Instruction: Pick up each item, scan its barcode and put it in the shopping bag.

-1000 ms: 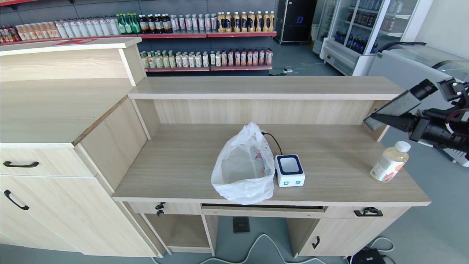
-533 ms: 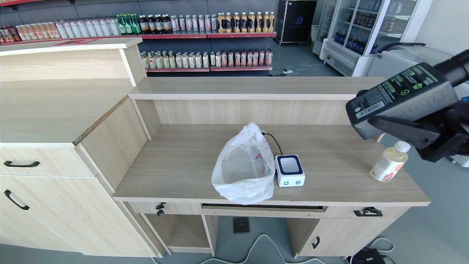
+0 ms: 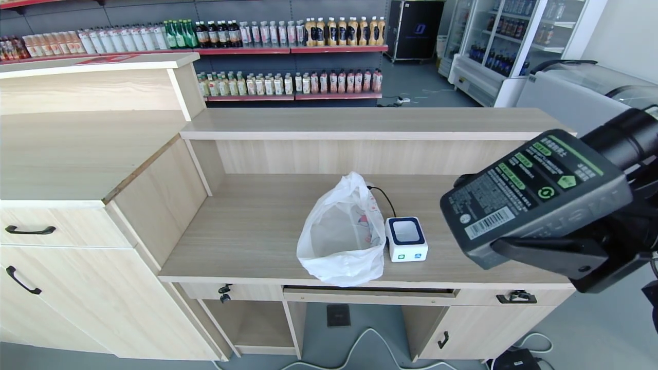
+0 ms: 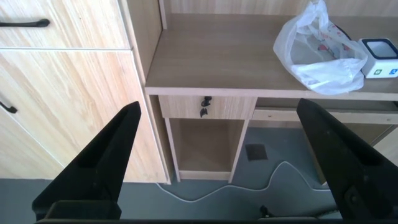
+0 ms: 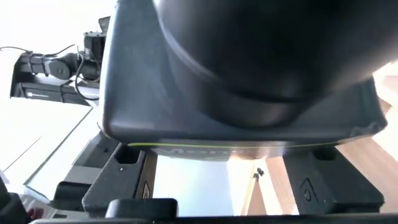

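Holding a black flat-sided plastic bottle in the air at the right end of the counter, closest to the head camera, the right gripper has its jaws clamped on the bottle's sides. Label side faces up: white barcode patch at the end toward the counter, green marks further along, round black neck at the other end. Left gripper hangs low in front of the counter's left part, jaws wide apart, nothing between them. Light wood counter next: white thin plastic shopping bag stands near the front edge, mouth open. White square scanner with a dark-blue-framed window sits touching the bag's right side, and its black cable runs back behind the bag. Farthest: shelves of drink bottles and glass-door fridges.
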`<state>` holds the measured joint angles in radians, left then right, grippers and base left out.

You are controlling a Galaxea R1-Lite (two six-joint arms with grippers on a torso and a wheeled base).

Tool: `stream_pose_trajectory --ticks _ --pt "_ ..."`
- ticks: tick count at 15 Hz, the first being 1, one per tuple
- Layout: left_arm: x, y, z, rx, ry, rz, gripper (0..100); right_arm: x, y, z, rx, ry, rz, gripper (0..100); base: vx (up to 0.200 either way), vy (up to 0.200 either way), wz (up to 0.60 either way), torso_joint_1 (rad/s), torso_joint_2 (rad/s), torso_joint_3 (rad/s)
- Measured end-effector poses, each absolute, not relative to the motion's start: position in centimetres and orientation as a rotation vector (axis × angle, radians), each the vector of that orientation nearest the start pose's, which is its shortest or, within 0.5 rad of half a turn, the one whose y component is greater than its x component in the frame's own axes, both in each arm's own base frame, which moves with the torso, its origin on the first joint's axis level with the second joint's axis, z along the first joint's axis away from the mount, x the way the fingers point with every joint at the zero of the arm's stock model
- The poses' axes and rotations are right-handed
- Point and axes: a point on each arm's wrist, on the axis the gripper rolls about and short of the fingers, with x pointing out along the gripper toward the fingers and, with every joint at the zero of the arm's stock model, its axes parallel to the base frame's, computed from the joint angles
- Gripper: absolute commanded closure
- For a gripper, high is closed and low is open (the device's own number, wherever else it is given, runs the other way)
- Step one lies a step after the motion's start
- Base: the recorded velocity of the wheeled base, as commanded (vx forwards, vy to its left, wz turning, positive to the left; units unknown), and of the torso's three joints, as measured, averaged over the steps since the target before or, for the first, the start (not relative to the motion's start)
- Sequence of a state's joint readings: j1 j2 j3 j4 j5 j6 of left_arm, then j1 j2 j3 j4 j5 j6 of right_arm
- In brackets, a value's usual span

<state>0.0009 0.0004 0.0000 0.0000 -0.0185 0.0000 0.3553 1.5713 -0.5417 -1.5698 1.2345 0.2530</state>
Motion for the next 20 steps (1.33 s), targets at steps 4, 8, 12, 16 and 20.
stream_pose_trajectory --ticks 4,8,12,16,20 --pt "-2.3 0.0 7.5 0.0 0.0 -0.017 0 20.5 11.1 22.4 -0.218 -0.493 1.629 100 0.0 0.0 0.0 0.0 0.0 0.0" --pt "-2.3 0.0 7.5 0.0 0.0 -0.017 0 21.6 11.4 21.1 -0.254 -0.501 1.619 100 0.0 0.0 0.0 0.0 0.0 0.0" --pt "-2.3 0.0 7.5 0.0 0.0 -0.018 0 23.8 11.2 20.2 -0.573 -0.803 1.466 100 0.0 0.0 0.0 0.0 0.0 0.0" --pt "-2.3 0.0 7.5 0.0 0.0 -0.017 0 24.3 11.0 20.8 -0.68 -0.912 1.397 100 0.0 0.0 0.0 0.0 0.0 0.0" --pt "-2.3 0.0 7.5 0.0 0.0 -0.018 0 25.3 9.9 23.2 -0.737 -0.979 1.322 100 0.0 0.0 0.0 0.0 0.0 0.0"
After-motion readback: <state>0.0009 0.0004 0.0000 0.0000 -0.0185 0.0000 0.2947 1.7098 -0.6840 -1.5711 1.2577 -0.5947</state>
